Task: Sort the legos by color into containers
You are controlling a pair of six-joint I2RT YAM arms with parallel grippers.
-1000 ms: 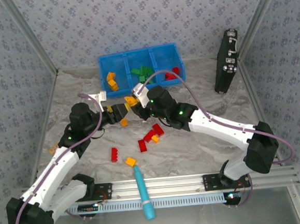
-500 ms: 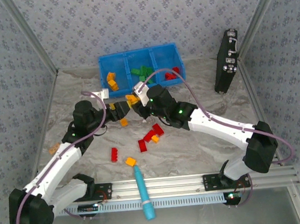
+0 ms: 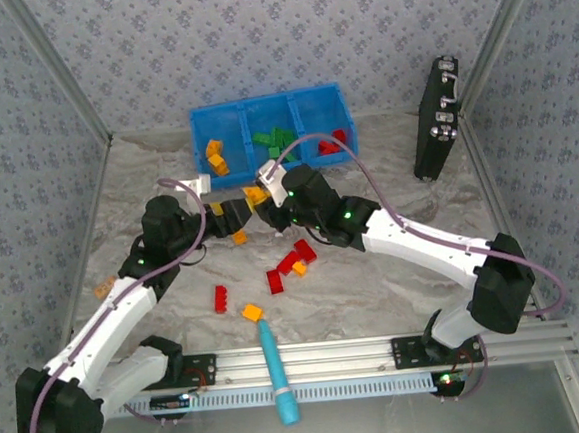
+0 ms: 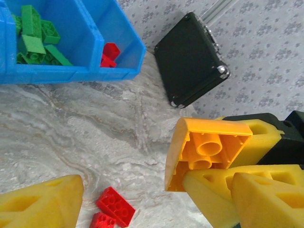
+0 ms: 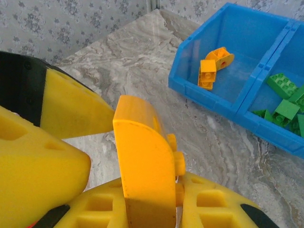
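The right gripper clamps an orange brick aloft while the left gripper, jaws apart, seemingly brackets it for a handover.

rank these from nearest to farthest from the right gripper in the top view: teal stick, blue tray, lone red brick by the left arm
From the right gripper, shut on an orange brick:
1. blue tray, just beyond it, far side.
2. lone red brick, toward the bases, left of centre.
3. teal stick, across the near rail.
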